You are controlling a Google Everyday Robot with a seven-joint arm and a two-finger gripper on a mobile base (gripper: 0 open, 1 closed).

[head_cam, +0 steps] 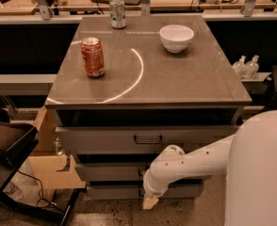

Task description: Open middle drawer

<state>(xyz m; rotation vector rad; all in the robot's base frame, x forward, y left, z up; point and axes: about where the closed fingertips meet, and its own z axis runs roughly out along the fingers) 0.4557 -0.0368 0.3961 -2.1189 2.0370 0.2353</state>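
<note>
Gripper (150, 202): low before the bottom drawer (111, 191), pointing down; whether it is wide or narrow cannot be told
Middle drawer (108, 172): second of three, handle hidden behind the arm (181, 165)
Cabinet top (190, 81): red can (93, 57), bowl (176, 37)

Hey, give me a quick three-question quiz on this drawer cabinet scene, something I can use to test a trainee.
1. True or false: on the cabinet top, the white bowl stands to the right of the red can.
2. Where is the gripper? A) over the bowl. B) low down, below the front of the middle drawer, near the floor. C) beside the red can.
3. How many cans stand on the cabinet top?

Key: 1 true. 2 B. 3 two: the red can and the green-and-white can at the back edge.
</note>
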